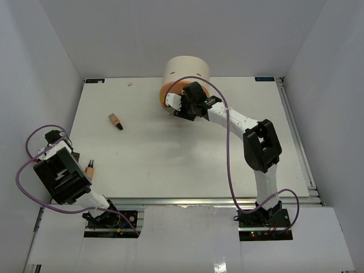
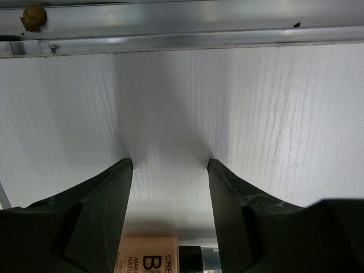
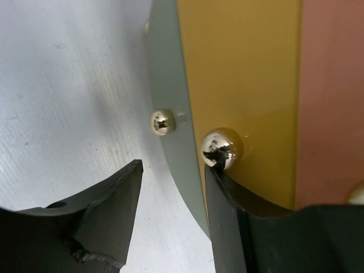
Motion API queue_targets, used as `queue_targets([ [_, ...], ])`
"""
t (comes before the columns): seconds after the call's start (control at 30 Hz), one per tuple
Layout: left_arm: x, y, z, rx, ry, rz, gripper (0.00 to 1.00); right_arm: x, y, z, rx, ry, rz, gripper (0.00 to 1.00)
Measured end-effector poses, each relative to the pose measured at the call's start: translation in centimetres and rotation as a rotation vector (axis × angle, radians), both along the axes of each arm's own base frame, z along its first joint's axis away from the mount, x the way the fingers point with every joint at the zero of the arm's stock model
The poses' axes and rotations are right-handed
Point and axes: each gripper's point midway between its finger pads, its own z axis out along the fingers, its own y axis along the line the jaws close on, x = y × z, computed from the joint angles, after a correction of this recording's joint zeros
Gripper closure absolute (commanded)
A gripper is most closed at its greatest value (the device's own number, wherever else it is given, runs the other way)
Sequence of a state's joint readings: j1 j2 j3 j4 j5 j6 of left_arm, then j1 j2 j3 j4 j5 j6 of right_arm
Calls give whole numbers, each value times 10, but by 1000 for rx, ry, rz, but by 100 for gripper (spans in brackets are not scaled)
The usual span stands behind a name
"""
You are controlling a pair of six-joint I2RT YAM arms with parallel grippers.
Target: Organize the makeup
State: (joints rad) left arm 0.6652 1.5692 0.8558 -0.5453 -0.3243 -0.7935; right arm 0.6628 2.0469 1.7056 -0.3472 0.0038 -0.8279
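Observation:
A tan, dark-capped bottle (image 1: 115, 120) lies loose on the left half of the table. A second tan bottle (image 1: 89, 169) sits at my left gripper near the front left corner. In the left wrist view this bottle (image 2: 151, 256) lies crosswise deep between the fingers, cap to the right, spanning the gap of my left gripper (image 2: 169, 162). My right gripper (image 1: 183, 108) is at the front of the cream drawer unit (image 1: 186, 68). In the right wrist view it (image 3: 173, 168) is open, and its right finger touches a gold knob (image 3: 223, 148). No other makeup shows.
The drawer unit's front shows grey (image 3: 168, 85), mustard (image 3: 244, 74) and pink (image 3: 333, 85) stripes, with a second gold knob (image 3: 162, 121) on the grey one. From above, its front looks orange. An aluminium rail (image 2: 182, 40) runs along the table edge beyond my left gripper.

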Motion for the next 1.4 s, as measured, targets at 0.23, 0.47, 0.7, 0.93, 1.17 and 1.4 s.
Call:
queue_targets([
  [0.23,1,0,0,-3,-2,-8,34,-50,-4,-21,-170,25,398,40],
  [0.47,6,-3,1,-18,-27,-21,34,-70,-18,-46,-383,-84,703,40],
  [0.7,11,-6,2,-27,-48,-36,33,-38,-3,-46,-471,-224,852,40],
  [0.93,19,-11,2,-34,-67,-60,33,-9,14,-52,-497,-297,913,44],
  [1.17,22,-13,3,-41,-79,-70,33,9,23,-54,-513,-334,924,56],
  [1.4,25,-15,3,-48,-92,-77,33,17,24,-59,-527,-347,931,74],
])
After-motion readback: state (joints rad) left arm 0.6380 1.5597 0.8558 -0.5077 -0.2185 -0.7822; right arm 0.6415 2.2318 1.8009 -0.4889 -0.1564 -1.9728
